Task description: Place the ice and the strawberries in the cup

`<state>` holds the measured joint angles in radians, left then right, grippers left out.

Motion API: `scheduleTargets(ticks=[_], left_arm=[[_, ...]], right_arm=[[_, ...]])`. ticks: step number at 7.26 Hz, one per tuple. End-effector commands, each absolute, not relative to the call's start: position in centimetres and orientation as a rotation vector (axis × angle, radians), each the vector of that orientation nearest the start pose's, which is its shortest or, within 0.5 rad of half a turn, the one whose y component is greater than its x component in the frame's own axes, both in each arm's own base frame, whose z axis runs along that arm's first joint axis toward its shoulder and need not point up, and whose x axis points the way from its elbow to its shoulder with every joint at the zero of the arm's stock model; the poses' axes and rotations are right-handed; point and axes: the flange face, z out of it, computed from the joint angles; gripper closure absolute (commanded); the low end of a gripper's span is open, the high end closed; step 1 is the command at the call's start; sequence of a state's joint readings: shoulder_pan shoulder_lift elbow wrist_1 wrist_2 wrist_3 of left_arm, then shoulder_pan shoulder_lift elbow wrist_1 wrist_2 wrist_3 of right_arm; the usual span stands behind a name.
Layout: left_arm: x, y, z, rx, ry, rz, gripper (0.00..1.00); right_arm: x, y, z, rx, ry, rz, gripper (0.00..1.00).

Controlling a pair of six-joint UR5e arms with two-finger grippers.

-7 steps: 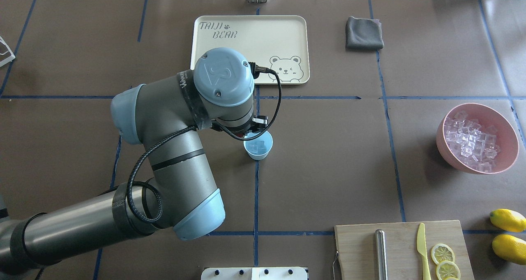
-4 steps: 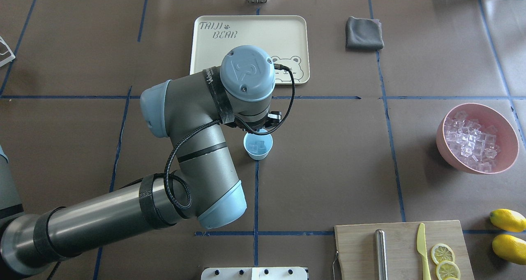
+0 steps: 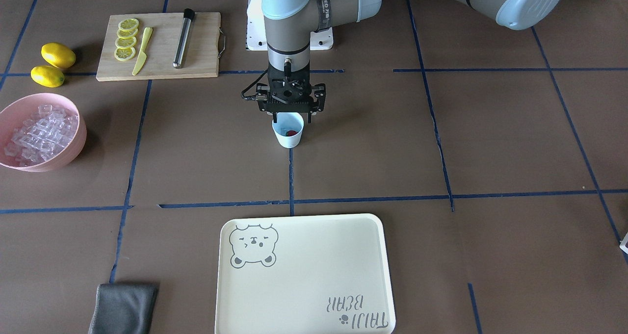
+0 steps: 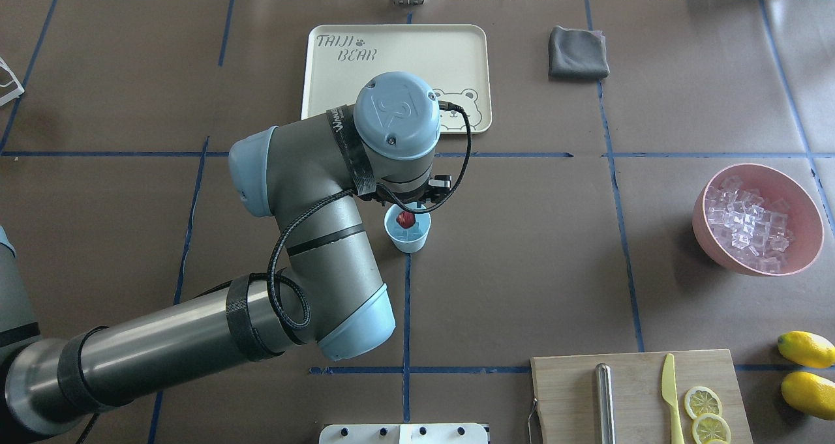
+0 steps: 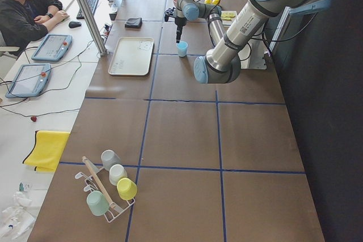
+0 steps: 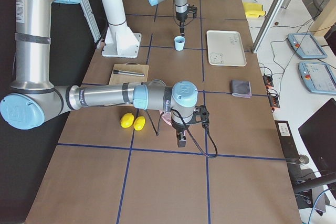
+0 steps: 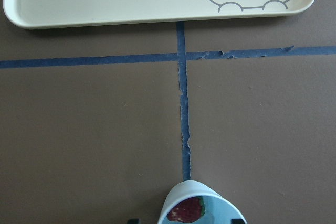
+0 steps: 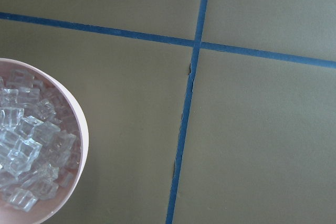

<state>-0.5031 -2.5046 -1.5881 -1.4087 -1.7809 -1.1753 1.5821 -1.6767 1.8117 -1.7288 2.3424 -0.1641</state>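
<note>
Hovering straight above the light blue plastic cup (image 3: 288,140), my left claw (image 3: 292,120) hangs with its jaws spread narrower than the rim and nothing between them. The centred, vertical pose suits a drop into so narrow a mouth. The strawberry (image 4: 406,220), a small dark red berry with a fleck of green, lies inside the cup. In my left wrist view it sits against the smooth, pale blue inner wall. Pale glossy shapes beneath it look like ice cubes, though I cannot be sure. The tapered, handleless cup stands upright on a blue tape line near the middle of the matte brown surface (image 4: 522,268), probably so that either arm can reach it. The bulk of the ice (image 4: 749,225), clear hard-edged cubes, is heaped in the round pink bowl (image 4: 809,235), well apart on my right, where its wide mouth leaves room to pick. My right claw (image 6: 181,141) hangs just beside that bowl, and I cannot tell whether it is open or closed. A cream bear-print tray (image 4: 391,46) lies flat beyond the cup.
</note>
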Motion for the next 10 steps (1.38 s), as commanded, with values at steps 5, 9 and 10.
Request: scheduleTargets(ticks=[5,9,10], left_arm=[[41.5,-47.4,19.7,0.215,0.799,0.273,0.00],[22.3,-53.8,33.1,0.226,0.737,0.370,0.00],[18.5,-54.6,35.8,0.231,0.739,0.414,0.00]], right_arm=[[6.9,-44.1,60.7,0.045,-0.768,-0.138,0.00],[6.9,-44.1,60.8,0.050,-0.769,-0.140,0.00],[6.9,-44.1,60.9,0.050,-0.768,-0.140,0.00]])
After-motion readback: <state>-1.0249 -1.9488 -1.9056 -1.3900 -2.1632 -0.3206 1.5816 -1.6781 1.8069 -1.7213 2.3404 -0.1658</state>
